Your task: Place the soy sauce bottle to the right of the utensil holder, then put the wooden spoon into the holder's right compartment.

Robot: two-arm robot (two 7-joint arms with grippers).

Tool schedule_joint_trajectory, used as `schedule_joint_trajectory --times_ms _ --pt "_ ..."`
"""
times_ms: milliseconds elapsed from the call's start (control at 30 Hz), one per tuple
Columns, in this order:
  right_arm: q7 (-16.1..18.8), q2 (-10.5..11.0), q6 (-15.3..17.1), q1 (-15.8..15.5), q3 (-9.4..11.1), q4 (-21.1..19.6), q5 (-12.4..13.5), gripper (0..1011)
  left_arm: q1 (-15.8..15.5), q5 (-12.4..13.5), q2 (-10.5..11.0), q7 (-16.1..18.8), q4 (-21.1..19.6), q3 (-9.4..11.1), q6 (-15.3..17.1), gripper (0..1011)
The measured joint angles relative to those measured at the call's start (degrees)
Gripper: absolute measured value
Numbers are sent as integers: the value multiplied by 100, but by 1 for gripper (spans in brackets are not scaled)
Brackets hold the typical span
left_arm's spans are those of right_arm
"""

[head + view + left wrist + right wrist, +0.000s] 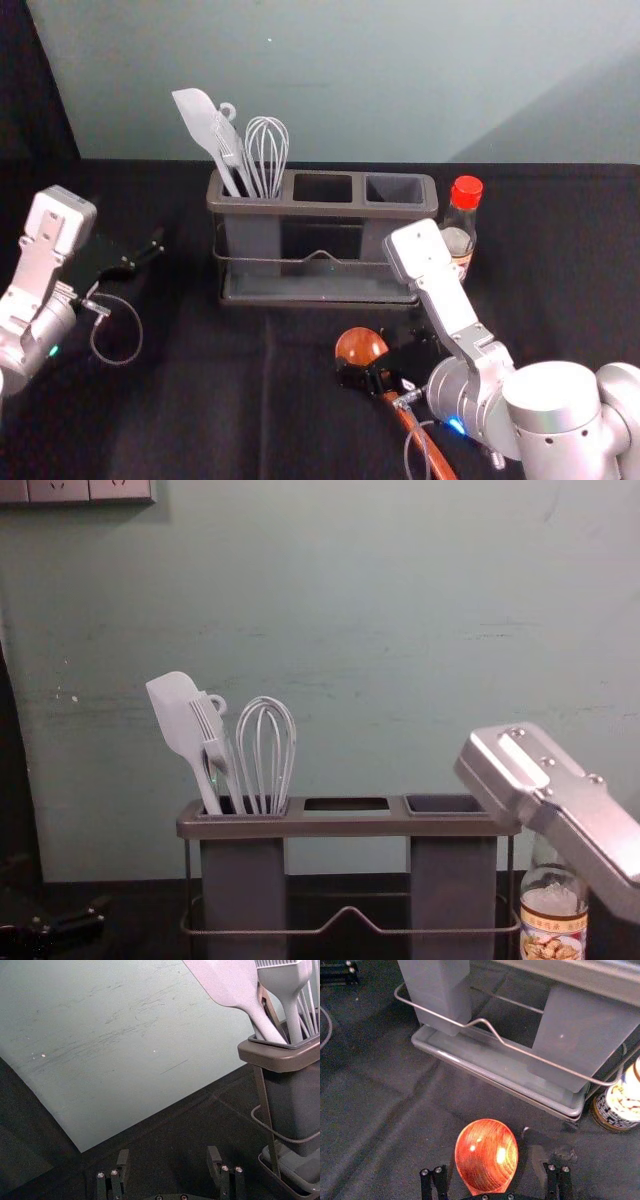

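Head view: we have the clear glass soy sauce bottle with a red cap (458, 238) upright, just beside the right end of the dark grey plastic utensil holder (320, 210). We call the placing half done. The white spatula (200, 115) and white wire whisk (268, 150) sit in its left compartment. The right compartment (395, 188) has no spoon yet, so that half is open. Our red-brown wooden spoon (360, 346) is on the near side, bowl toward the holder, handle running near-right. Right gripper (372, 368) is over its neck; left gripper (145, 252) is out left, spoon job not needing it.

Left wrist view: left fingers apart, nothing between.

Right wrist view: right fingers apart, astride the spoon, no clamp we can see. Bottle stands close by the holder's right end.

Chest view: bottle is right of the holder. We judge what's left: close, lift, turn handle-down, insert, release.
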Motion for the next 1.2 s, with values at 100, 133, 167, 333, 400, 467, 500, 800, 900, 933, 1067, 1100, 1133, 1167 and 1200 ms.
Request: schedule_joint_trajectory --times_ms 100,133,167,333,400,467,500,800,900,933,1067,1100,1133,1167,1200 --pt "49 -14 35 32 -5 66 -35 1003 0 0 0 0 0 0 0 1000" --pt "75 -23 41 47 -6 99 -51 1003 0 0 0 0 0 0 0 1000" --pt "84 -28 44 52 -8 113 -60 1003 0 0 0 0 0 0 0 1000" --pt "155 -63 53 110 -28 233 -131 1003 0 0 0 0 0 0 0 1000" --pt "180 -67 46 123 -42 270 -153 1003 0 0 0 0 0 0 0 1000" --pt "221 -69 24 150 -55 320 -185 1003 0 0 0 0 0 0 0 1000" --pt "230 -72 19 157 -60 340 -197 1003 0 0 0 0 0 0 0 1000" --pt "270 -134 -138 191 -77 488 -344 1003 0 0 0 0 0 0 0 1000" --pt "274 -161 -215 177 -57 511 -377 1003 0 0 0 0 0 0 0 1000" --pt "276 -169 -234 175 -50 517 -384 1003 0 0 0 0 0 0 0 1000" --pt "312 -204 -323 162 -3 551 -422 1003 0 0 0 0 0 0 0 1000" --pt "319 -210 -336 162 6 558 -428 1003 0 0 0 0 0 0 0 1000" --pt "325 -215 -345 162 13 568 -432 1003 0 0 0 0 0 0 0 1000" --pt "334 -221 -354 163 20 577 -437 1003 0 0 0 0 0 0 0 1000" --pt "346 -228 -362 166 25 588 -443 1003 0 0 0 0 0 0 0 1000"
